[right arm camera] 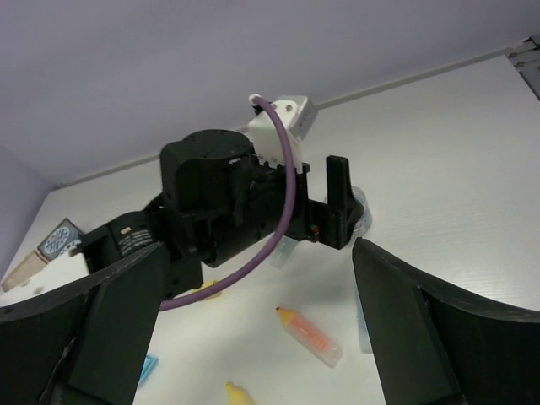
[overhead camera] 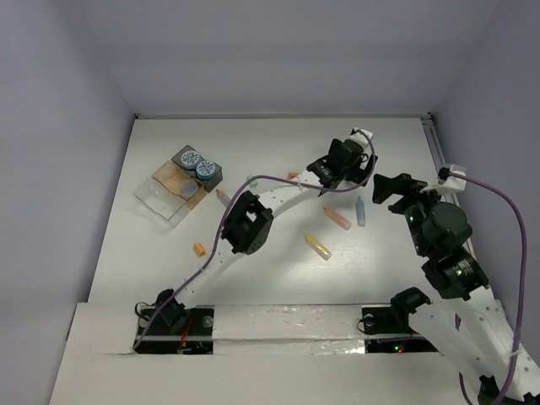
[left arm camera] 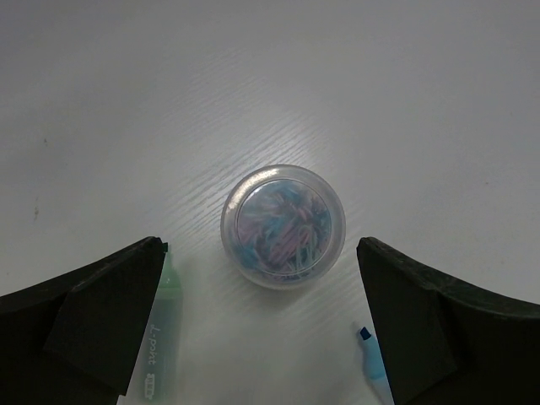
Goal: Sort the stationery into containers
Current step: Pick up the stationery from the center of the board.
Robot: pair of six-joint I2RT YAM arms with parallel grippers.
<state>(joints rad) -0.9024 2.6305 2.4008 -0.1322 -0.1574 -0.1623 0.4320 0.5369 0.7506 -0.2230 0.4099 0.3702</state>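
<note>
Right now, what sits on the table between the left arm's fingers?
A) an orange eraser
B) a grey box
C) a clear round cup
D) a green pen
C: the left wrist view shows the cup midway between the open fingers; a green pen lies off to one side.

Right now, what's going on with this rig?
The left gripper is open over a small translucent cup of coloured bits, far across the table, with a gap on each side and no contact. The right gripper hangs open nearby, holding nothing. Two round tubs already sit in the containers at far left. Several pens and an orange eraser lie loose.
</note>
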